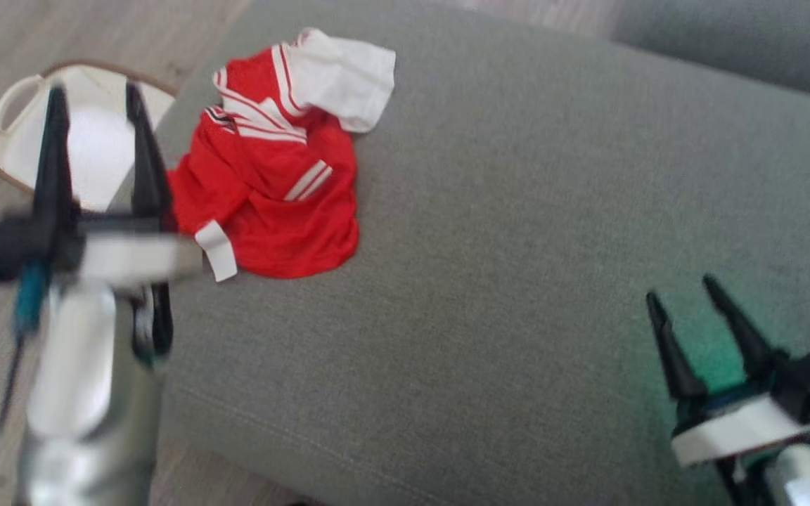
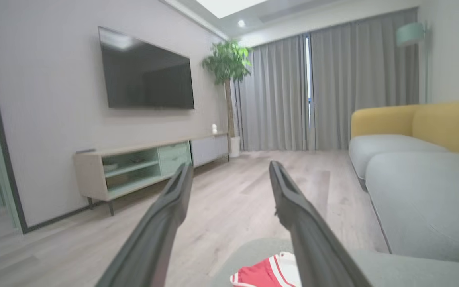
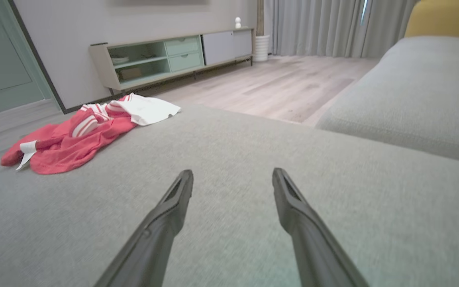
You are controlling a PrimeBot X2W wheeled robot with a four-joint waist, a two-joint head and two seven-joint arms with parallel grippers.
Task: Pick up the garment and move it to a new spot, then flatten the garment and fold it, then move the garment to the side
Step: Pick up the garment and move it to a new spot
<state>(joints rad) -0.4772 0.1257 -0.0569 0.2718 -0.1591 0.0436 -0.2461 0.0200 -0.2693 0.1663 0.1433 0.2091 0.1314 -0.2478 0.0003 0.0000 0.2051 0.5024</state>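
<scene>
The garment (image 1: 271, 169) is a red shirt with white stripes and white sleeves, lying crumpled near the upper left corner of a grey cushion (image 1: 517, 246). My left gripper (image 1: 95, 91) stands open just left of it, fingers up, nothing between them. In the left wrist view the open left gripper (image 2: 231, 169) points out over the room and a corner of the garment (image 2: 261, 275) peeks in at the bottom. My right gripper (image 1: 683, 288) is open at the lower right, far from the shirt. In the right wrist view the right gripper (image 3: 233, 175) hovers over the cushion with the garment (image 3: 82, 131) at far left.
A white basket (image 1: 88, 133) with handles sits on the wooden floor beyond the cushion's left edge. A second grey cushion (image 1: 735, 35) lies at the upper right. A TV cabinet (image 3: 173, 56), a grey and yellow sofa (image 2: 412, 159) and curtains stand across the room.
</scene>
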